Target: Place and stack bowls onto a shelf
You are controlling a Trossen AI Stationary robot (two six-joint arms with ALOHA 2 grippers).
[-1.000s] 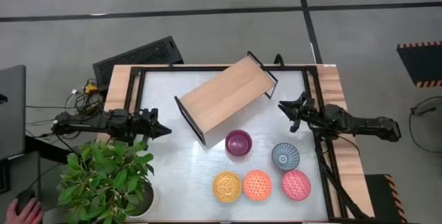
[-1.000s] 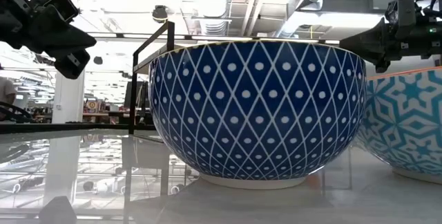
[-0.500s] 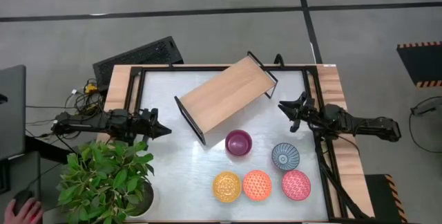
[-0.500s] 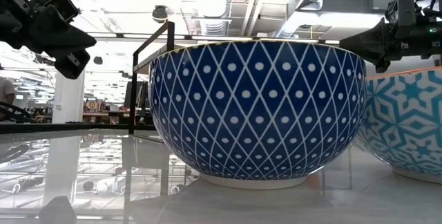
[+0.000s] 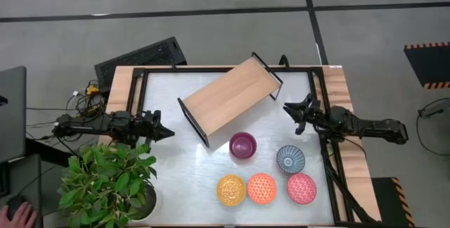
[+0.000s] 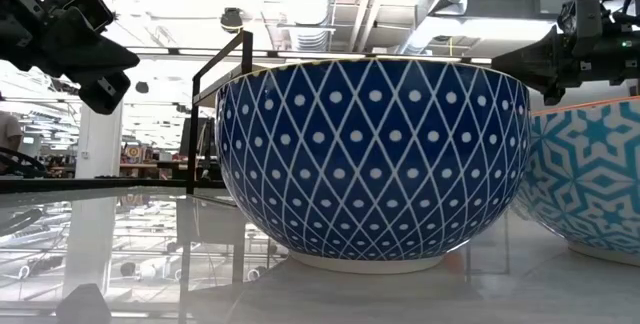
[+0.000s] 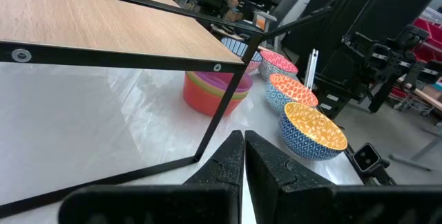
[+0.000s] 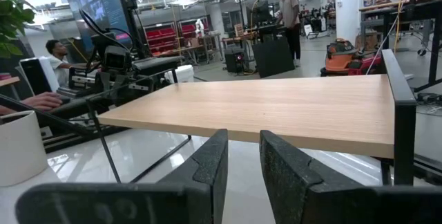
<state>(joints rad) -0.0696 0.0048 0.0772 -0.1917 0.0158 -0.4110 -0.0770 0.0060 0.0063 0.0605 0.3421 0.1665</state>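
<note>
Centrally, the table [image 5: 169,165] carries the shelf [image 5: 228,98], a long light-wood board with black frame ends, lying at a slant across the far half. Beside the table's left near corner stands a potted plant [image 5: 105,182]. Two arms wait at the sides: the left gripper [image 5: 163,132] hovers near the shelf's left end with its fingers [image 7: 228,165] pressed together and nothing between them; the right gripper [image 5: 290,110] hovers just off the shelf's right end, its fingers [image 8: 210,158] a narrow gap apart and holding nothing. Bowls sit on the near half, none on the shelf: a purple bowl [image 5: 242,145] just in front of the shelf, a blue-white bowl [image 5: 290,159] to its right, and nearest the front edge a row of yellow bowl [image 5: 230,189], orange bowl [image 5: 261,188] and pink bowl [image 5: 301,188].
</note>
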